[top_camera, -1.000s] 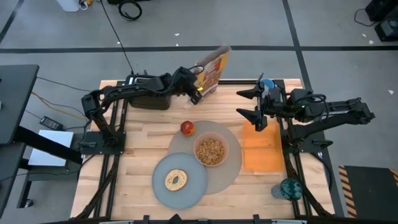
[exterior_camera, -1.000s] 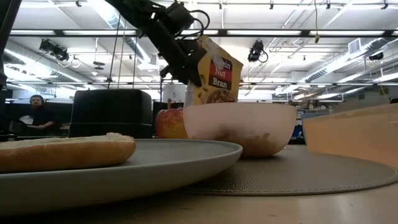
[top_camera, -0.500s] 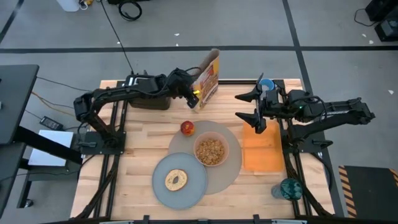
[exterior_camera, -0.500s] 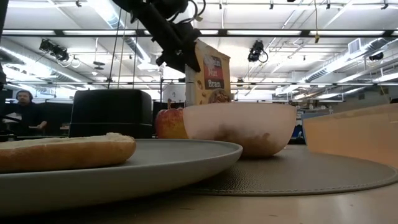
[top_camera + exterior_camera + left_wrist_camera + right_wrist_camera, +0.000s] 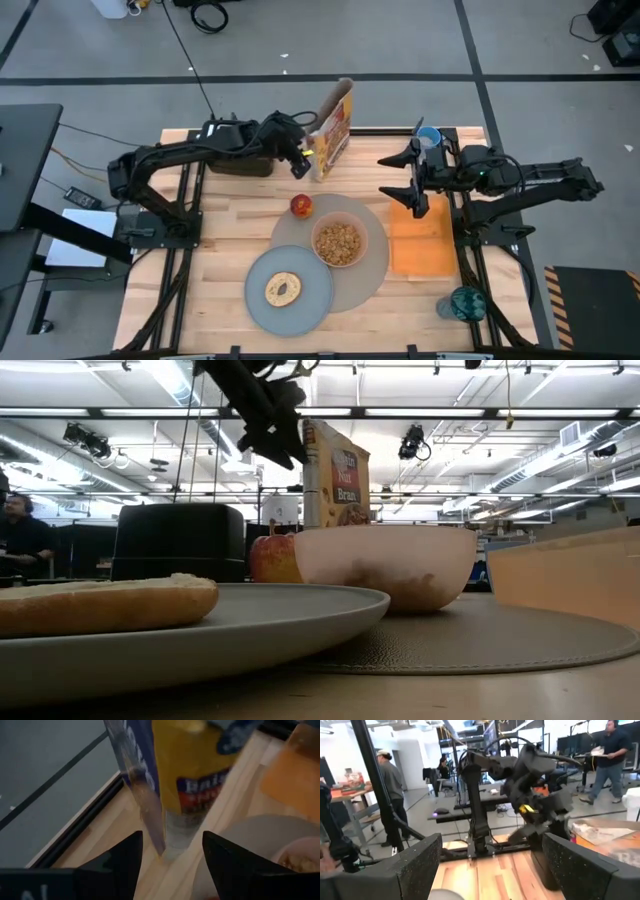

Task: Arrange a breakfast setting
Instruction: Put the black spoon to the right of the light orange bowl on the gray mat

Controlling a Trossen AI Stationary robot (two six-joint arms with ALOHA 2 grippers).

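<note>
Cereal box: the tall yellow cardboard cereal box point(image 5: 334, 128) stands upright at the far edge of the wooden surface point(image 5: 230, 215), near the middle, free of any grip.
Left gripper: the left gripper point(image 5: 305, 158) hangs just beside the box's near side, jaws open and empty.
Right gripper: the right gripper point(image 5: 402, 175) hovers over the right half of the surface above the orange container point(image 5: 420, 240), jaws spread wide, holding nothing.
Placemat: the large round grey placemat point(image 5: 372, 270) lies at the centre of the surface.
Bowl: the small pink bowl point(image 5: 339, 243) of cereal sits on the placemat.
Apple: the red apple point(image 5: 302, 206) rests at the placemat's far left rim.
Plate: the round grey plate point(image 5: 262, 308) overlaps the placemat's near left edge and carries the sliced bagel point(image 5: 284, 289).
Cup: the light-blue cup point(image 5: 428, 136) stands by the far right corner.
</note>
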